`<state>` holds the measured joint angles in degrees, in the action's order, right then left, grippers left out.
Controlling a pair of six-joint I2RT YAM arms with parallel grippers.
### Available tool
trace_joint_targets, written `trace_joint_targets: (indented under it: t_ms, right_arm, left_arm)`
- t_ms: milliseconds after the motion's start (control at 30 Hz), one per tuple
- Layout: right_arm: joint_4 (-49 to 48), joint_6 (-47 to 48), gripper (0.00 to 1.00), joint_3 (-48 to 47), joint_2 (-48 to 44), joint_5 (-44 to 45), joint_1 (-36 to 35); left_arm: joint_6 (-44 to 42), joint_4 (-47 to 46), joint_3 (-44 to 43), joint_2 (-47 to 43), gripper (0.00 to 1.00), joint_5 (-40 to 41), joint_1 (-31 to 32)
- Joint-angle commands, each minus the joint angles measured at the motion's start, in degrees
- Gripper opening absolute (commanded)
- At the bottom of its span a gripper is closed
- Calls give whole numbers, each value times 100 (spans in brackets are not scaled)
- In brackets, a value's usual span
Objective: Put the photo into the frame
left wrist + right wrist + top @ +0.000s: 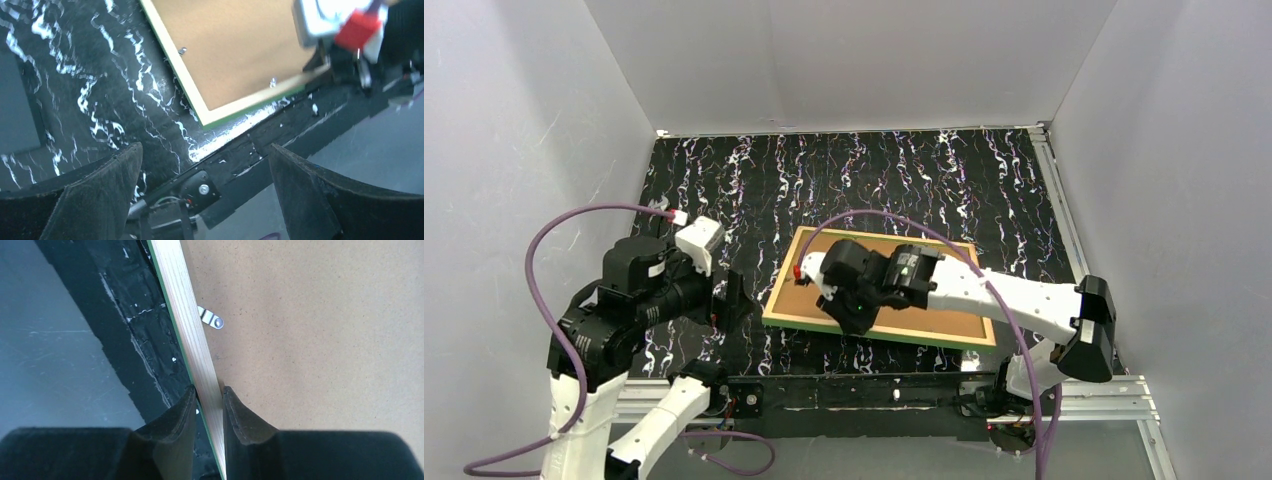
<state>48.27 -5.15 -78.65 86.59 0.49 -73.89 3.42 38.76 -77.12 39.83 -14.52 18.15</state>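
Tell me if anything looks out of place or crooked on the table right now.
The frame lies back up and skewed to the table's edges, with its brown backing board showing. The right gripper pinches its near rail. The photo is in no view. Nothing looks spilled or broken.

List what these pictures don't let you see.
- the photo: in no view; the backing board covers the inside of the frame.
- Frame's front: faces the table, every view.
- right gripper: top view, fingertips hidden under its own wrist.
- Left wrist view, top right corner: blurred.
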Motion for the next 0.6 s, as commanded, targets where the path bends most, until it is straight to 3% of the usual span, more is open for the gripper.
trace_joint_targets:
  t_ms: [0, 100, 400, 567]
  right_arm:
    - [735, 79, 1, -727, -300, -766, 503]
    - [931, 172, 1, -983, -302, -1053, 768]
    - [1273, 348, 1, -1464, -162, -1594, 1228]
    - [1334, 375, 1, -1572, -111, -1694, 1297]
  left_arm:
    - [-1740, -15, 121, 154, 98, -1039, 376]
    - [-3075, -27, 239, 58, 98, -1629, 629]
    - [-4950, -242, 603, 237, 98, -3380, 909]
    - [-5914, -432, 1145, 269, 98, -3376, 927]
